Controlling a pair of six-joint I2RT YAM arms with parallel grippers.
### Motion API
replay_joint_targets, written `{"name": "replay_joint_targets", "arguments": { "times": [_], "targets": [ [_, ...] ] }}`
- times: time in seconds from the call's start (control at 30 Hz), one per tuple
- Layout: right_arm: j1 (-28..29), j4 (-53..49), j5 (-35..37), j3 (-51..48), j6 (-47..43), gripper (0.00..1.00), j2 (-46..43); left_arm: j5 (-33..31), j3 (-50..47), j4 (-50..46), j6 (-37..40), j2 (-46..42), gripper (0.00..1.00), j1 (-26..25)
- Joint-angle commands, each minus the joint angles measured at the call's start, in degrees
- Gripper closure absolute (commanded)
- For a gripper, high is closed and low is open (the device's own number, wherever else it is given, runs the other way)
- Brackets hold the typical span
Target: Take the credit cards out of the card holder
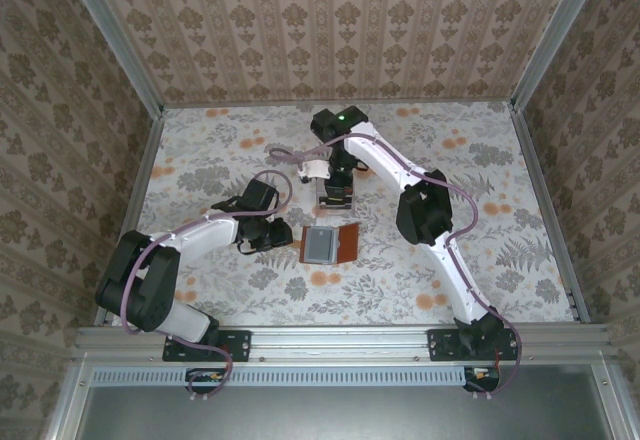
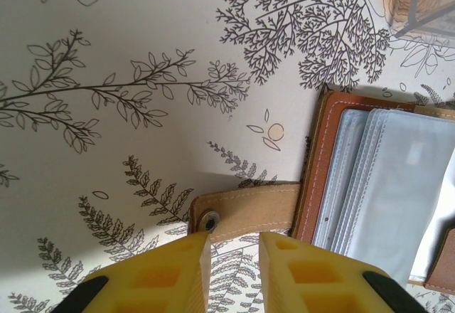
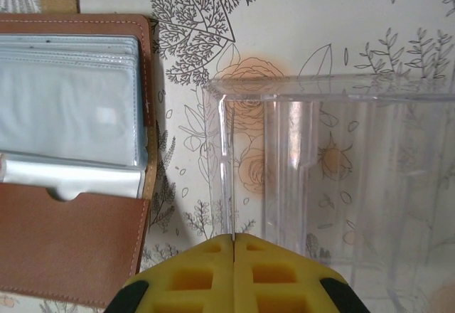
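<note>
L arm low, reaching right, L gripper (image 2: 233, 245) slightly spread near card holder (image 2: 321, 163) strap (image 2: 245, 210). R arm elbow-bent, R gripper (image 3: 234, 240) pressed together at tray (image 3: 320, 149).

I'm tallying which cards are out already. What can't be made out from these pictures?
- Right wrist: frosted sleeves of the card holder blur any credit cards inside.
- Left wrist: card holder's right side cut off by the frame edge.
- Top: clear tray too small, partly under the right gripper.
</note>
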Motion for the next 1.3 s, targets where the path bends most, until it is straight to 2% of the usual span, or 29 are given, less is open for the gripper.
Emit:
{"name": "replay_joint_targets", "arguments": {
  "times": [0.0, 0.37, 0.47, 0.63, 0.8, 1.13, 1.27],
  "targets": [
    [-0.5, -5.6, -3.2, 3.2, -1.9, 1.00, 2.1, -0.8, 1.6, -1.4, -0.8, -0.6, 0.74, -0.5],
    [-1.2, -5.4, -4.4, 4.1, -2.0, 0.95, 4.6, -0.9, 1.8, -1.3, -1.1, 0.4, 0.74, -0.9],
    [-1.3, -4.0, -3.2, 4.2, -1.7, 0.90, 4.1, -0.9, 1.8, -1.4, -1.1, 0.4, 0.74, -1.0],
    [-1.4, -1.3, 0.0, 4.3, -1.0, 0.88, 2.5, -1.1, 1.9, -1.5, -1.1, 0.1, 0.74, -1.0],
    [-1.3, 0.1, 1.2, 4.1, -0.8, 0.79, 1.0, -1.1, 2.0, -1.5, -1.2, 0.1, 0.74, -1.1],
    [-1.3, 1.8, 3.9, 3.0, -0.1, 0.73, -0.8, -0.7, 3.2, -1.2, -0.9, 1.4, 0.74, -1.5],
    [-1.3, 4.8, 5.1, 0.8, 0.1, 0.74, -2.0, -0.8, 3.9, -1.4, -0.9, 1.8, 0.74, -1.8]
  ]
}}
